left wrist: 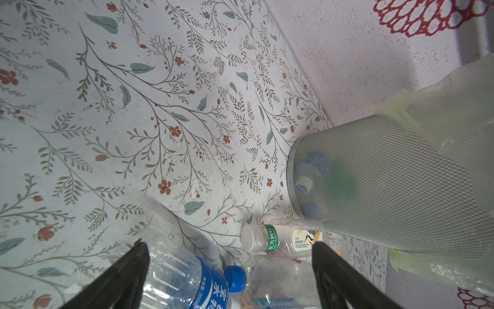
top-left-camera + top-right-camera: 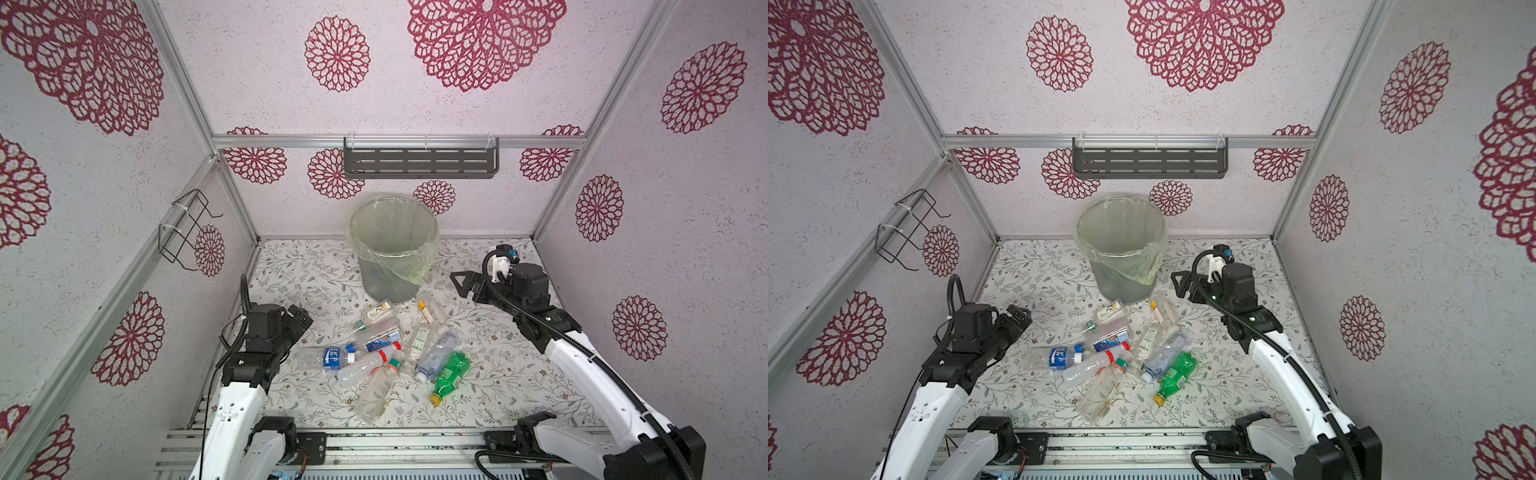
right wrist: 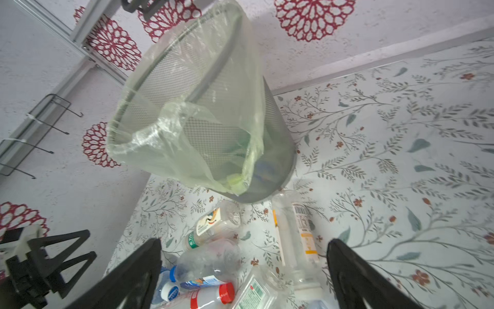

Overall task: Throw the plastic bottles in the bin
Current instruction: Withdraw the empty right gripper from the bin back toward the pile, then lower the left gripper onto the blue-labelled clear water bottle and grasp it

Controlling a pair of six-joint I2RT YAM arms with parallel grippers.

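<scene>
Bottles (image 2: 390,350) lie heaped at six o'clock from the bin (image 2: 386,278); my left gripper (image 2: 302,319) and right gripper (image 2: 459,282) hang spread, empty, flanking them for reach. Bin perhaps holds some.

Round grey mesh bin (image 2: 386,278), upright, lined with a clear yellowish bag folded over its rim; blue and green shapes show dimly through its wall. Small plastic bottles (image 2: 386,353) lie on their sides in a loose heap just before it. Most are clear, among them a blue-labelled bottle (image 2: 330,358) and a green bottle with yellow cap (image 2: 451,372).
</scene>
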